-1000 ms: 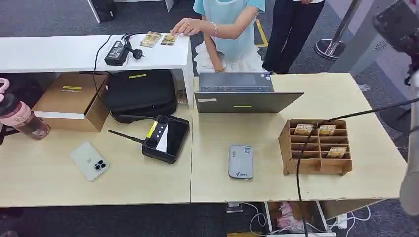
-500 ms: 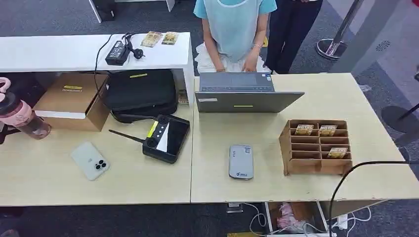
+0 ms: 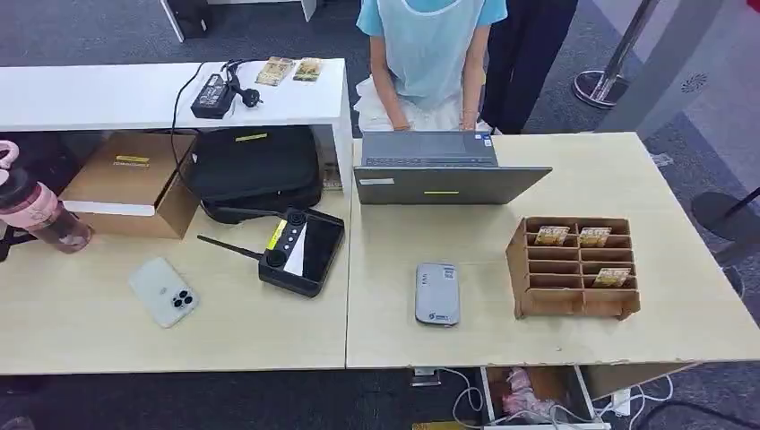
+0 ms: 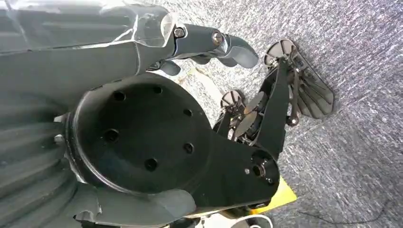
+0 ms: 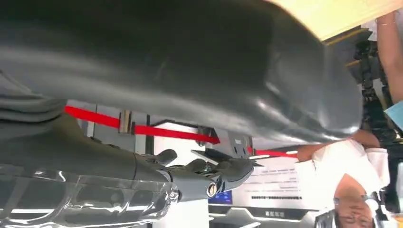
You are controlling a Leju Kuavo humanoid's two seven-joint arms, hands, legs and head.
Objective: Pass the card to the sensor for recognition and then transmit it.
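Observation:
A grey card reader [image 3: 436, 293] lies flat on the pale table, near its front edge. To its right stands a wooden slotted rack [image 3: 574, 302] holding cards [image 3: 551, 236] in its upper slots and one card [image 3: 612, 277] lower right. Two more cards [image 3: 290, 69] lie on the white shelf at the back. My left hand [image 4: 214, 43] hangs over grey carpet, fingers loosely extended and holding nothing. My right hand [image 5: 209, 176] is held level beside the table, above its height, fingers apart and holding nothing.
A laptop [image 3: 439, 184] stands behind the reader, with a person [image 3: 430, 54] at it. A black device with an antenna [image 3: 300, 251], a phone [image 3: 162, 292] and a pink bottle [image 3: 36, 210] are on the left half. A cardboard box [image 3: 130, 179] and black bag [image 3: 255, 170] sit under the shelf.
My right arm, raised at the right edge a second ago, has dropped out of the head view. The person's hand left the shelf cards and went to the laptop.

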